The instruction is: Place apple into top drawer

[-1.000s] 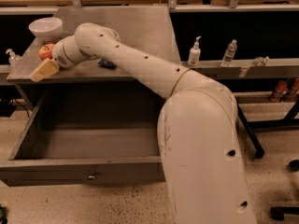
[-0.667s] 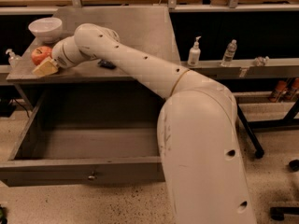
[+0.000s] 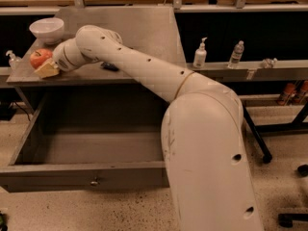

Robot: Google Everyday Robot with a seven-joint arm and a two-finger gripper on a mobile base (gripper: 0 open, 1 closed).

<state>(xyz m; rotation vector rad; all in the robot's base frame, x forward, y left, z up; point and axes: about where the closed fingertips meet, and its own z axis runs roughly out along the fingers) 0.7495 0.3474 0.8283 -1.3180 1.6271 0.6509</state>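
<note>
The red-orange apple (image 3: pixel 40 57) sits on the grey tabletop (image 3: pixel 144 32) near its front left corner. My gripper (image 3: pixel 44 67) is at the apple's near right side, touching or almost touching it, with the arm reaching in from the right across the table. The top drawer (image 3: pixel 57 176) is pulled wide open below the table. Its front panel with a small metal knob (image 3: pixel 95 181) faces the camera, and nothing lies inside it. The apple's right side is hidden by the gripper.
A white bowl (image 3: pixel 46 29) stands behind the apple. A small dark object (image 3: pixel 109 67) lies on the table by the arm. Bottles (image 3: pixel 200 54) stand on a shelf to the right, and one (image 3: pixel 12 59) at far left. A stand's legs (image 3: pixel 257 138) are at the right.
The gripper has stayed in much the same place, close against the apple's near side. The apple has shifted a little to the left. The drawer has not moved.
</note>
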